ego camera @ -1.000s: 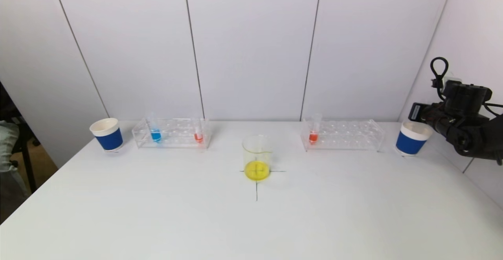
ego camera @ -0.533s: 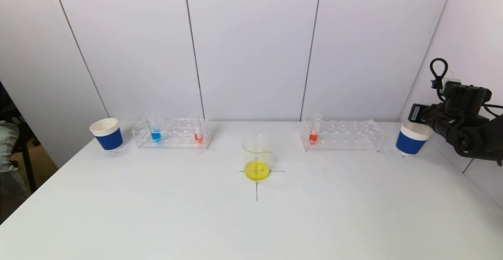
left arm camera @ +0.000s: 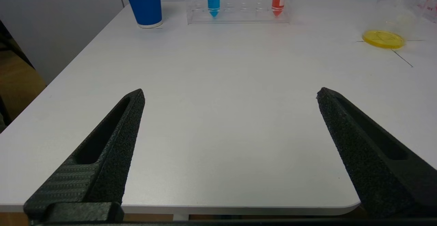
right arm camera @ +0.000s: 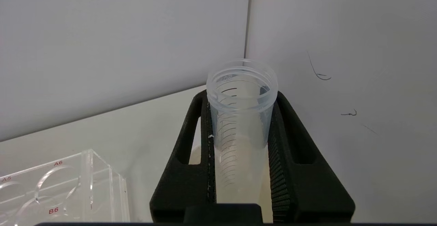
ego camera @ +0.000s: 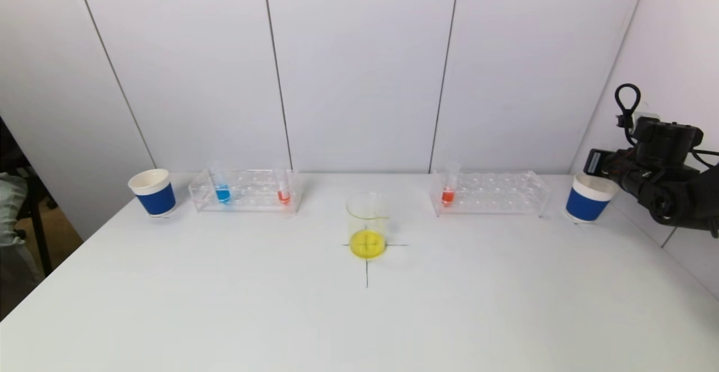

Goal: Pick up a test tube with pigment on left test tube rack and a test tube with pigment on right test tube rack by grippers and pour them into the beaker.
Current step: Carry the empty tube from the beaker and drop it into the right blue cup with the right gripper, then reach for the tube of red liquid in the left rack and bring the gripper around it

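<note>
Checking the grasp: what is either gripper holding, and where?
Right gripper clamps an empty test tube by its graduated body, below the rim. Left gripper holds nothing.

The right arm point(ego camera: 668, 186) is black and bulky, with a black cable looped above its wrist housing and a small white label; both grippers' fingers point(left arm camera: 102, 151) are matte black, wedge-shaped, slotted, with grainy, ribbed pads

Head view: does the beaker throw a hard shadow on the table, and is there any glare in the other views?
Head view: only a faint, soft shadow beside the beaker, table evenly lit; left wrist view: no glare on the table; right wrist view: small highlights on the rim of the clear tube in the right hand.
</note>
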### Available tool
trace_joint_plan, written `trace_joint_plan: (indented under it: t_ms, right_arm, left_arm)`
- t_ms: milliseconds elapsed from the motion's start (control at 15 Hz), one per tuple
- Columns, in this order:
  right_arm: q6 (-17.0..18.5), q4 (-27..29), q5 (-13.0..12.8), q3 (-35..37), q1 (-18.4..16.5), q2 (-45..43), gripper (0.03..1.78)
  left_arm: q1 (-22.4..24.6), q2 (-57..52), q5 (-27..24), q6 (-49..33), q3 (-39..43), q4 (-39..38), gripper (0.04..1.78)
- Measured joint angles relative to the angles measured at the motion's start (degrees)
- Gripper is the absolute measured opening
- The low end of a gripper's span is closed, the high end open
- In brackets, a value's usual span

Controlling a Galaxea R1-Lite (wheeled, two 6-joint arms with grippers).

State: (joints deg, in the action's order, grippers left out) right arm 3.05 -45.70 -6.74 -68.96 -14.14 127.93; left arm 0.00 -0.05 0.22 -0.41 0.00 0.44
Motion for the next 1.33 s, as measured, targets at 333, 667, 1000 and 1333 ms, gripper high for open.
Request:
trace_joint_plan:
  t_ms: [333,667,1000,1333]
  right_arm:
    - [0.7,0.0,0.0,0.0,0.0,-0.1,0.69]
    - [0.8,0.0,0.0,0.0,0.0,-0.1,1.42]
    - [0.8,0.1,0.0,0.1,-0.1,-0.2,1.77]
    - [0.8,0.1,0.0,0.3,-0.1,-0.5,1.77]
  left_arm:
    - [0.0,0.0,0.0,0.0,0.0,0.0,1.76]
    - [0.0,0.0,0.0,0.0,0.0,0.0,1.76]
    - [0.0,0.0,0.0,0.0,0.0,0.0,1.76]
    - [0.0,0.0,0.0,0.0,0.0,0.0,1.76]
